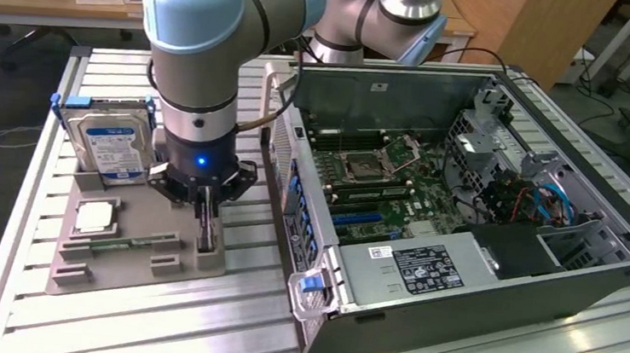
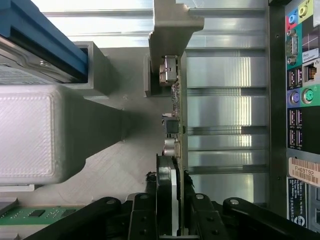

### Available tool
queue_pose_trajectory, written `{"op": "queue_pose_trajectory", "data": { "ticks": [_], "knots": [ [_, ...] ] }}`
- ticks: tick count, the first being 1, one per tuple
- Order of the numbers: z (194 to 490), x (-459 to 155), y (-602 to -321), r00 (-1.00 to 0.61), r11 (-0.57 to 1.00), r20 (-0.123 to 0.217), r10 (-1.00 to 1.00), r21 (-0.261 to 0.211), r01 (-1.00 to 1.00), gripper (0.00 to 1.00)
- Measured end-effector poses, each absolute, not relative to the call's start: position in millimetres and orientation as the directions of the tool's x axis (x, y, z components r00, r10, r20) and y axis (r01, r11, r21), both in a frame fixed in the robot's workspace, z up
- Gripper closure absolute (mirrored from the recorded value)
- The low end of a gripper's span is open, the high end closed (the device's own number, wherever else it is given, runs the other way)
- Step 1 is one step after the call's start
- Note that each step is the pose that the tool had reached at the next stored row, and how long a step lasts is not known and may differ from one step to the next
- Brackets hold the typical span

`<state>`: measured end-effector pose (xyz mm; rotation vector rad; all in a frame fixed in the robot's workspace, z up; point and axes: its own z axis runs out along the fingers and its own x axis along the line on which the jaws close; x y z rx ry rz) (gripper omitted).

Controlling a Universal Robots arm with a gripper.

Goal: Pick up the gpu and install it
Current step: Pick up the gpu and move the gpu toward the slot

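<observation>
— What did we see nearest us on the table (image 1: 164,334)?
— The grey holder tray (image 1: 123,284), with a narrow green memory stick (image 1: 97,249) lying in it and a square silver chip (image 1: 96,217) just beyond.
— And the gpu (image 1: 209,237)?
— It stood on edge in its slot on the tray's side toward the exterior view's right, near the open computer case (image 1: 455,274). The tool (image 1: 209,212) straddled its upper edge; it was clamped on the card.
— Farther back?
— The hard drive (image 1: 112,146) stood upright.
</observation>
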<state>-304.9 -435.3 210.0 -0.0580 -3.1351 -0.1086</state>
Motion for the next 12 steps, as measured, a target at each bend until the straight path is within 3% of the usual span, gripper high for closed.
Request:
{"op": "queue_pose_trajectory", "data": {
  "ticks": [12],
  "knots": [
    [210.0, -304.8, -435.3, -0.999, 0.997, 0.005, 0.037, 0.069, 0.037, 0.72]
  ]
}}
